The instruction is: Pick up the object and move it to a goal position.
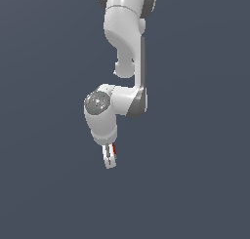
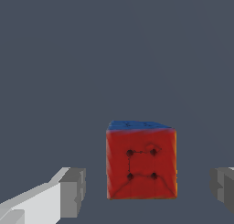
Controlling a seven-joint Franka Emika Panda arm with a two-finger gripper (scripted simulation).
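The object is a small boxy block showing a red face with dark dots and lines, and a blue face along one edge. In the wrist view it sits between the two grey finger pads, with a gap on each side. My gripper is open around it and touches neither side. In the exterior view the gripper points down from the white arm, and the object shows only as a thin red sliver beside the fingers.
The white arm comes down from the top of the exterior view, bending at a grey-capped joint. A plain dark grey-blue surface fills the surroundings in both views.
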